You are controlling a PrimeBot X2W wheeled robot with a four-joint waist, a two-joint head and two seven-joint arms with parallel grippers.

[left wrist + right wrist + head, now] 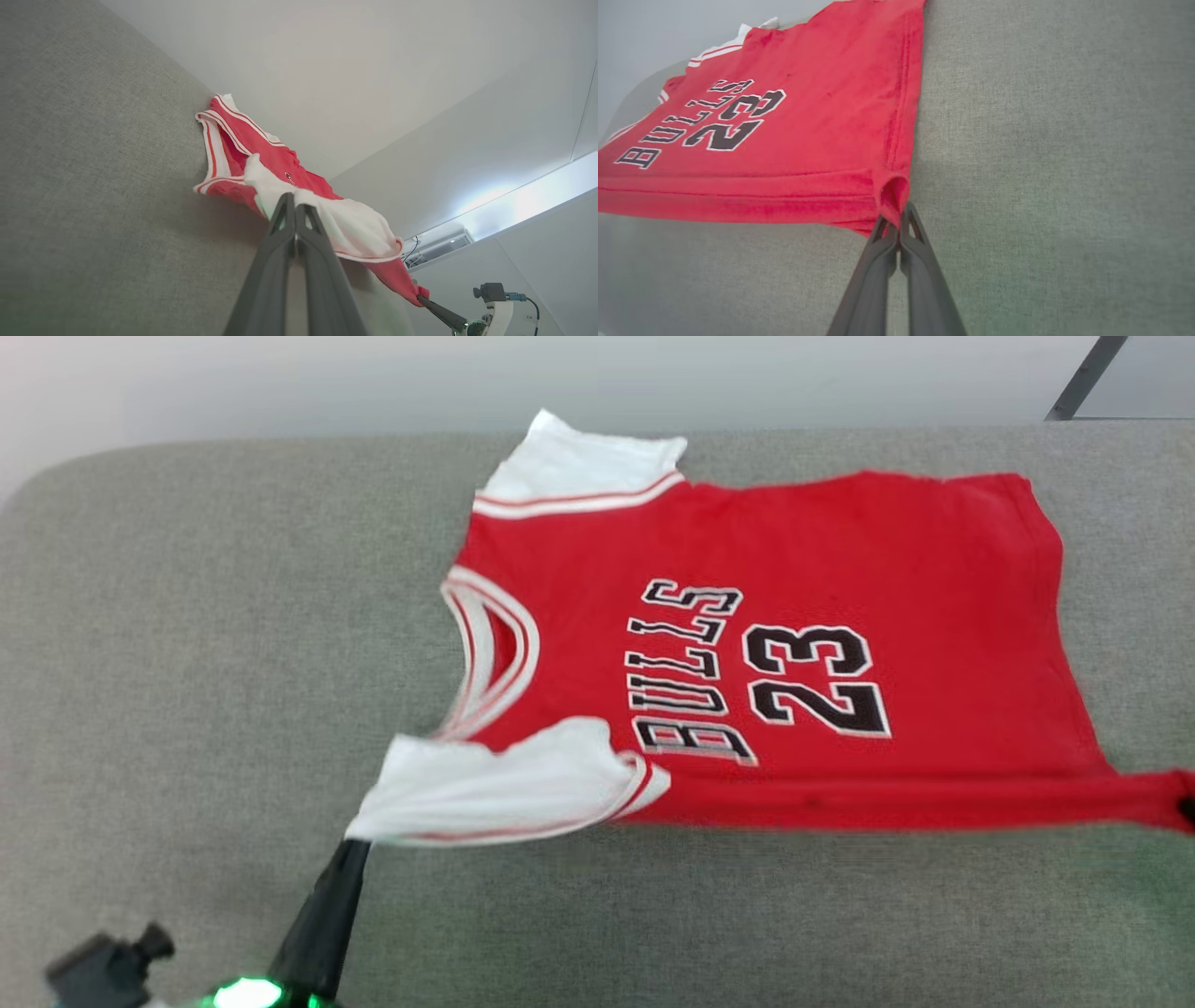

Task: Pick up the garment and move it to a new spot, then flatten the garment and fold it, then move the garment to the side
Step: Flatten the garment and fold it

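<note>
Red garment (840, 569) lies spread on the grey cushion (187, 663), near its far edge; left gripper (358, 845) pinches a white sleeve, right gripper (897, 219) pinches the hem corner.

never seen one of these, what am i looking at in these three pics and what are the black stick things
This is a two-armed robot handling a garment, a red jersey with white sleeves reading BULLS 23, on a grey cushioned surface. The wide picture comes from a camera on its head, looking down. The other two come from cameras on its wrists, each looking along that arm's own two long dark fingers. Those are the black sticks. The left gripper is shut on the near white sleeve. The right gripper is shut on the red bottom corner of the hem. Between them, the near edge of the jersey is pulled taut.
</note>
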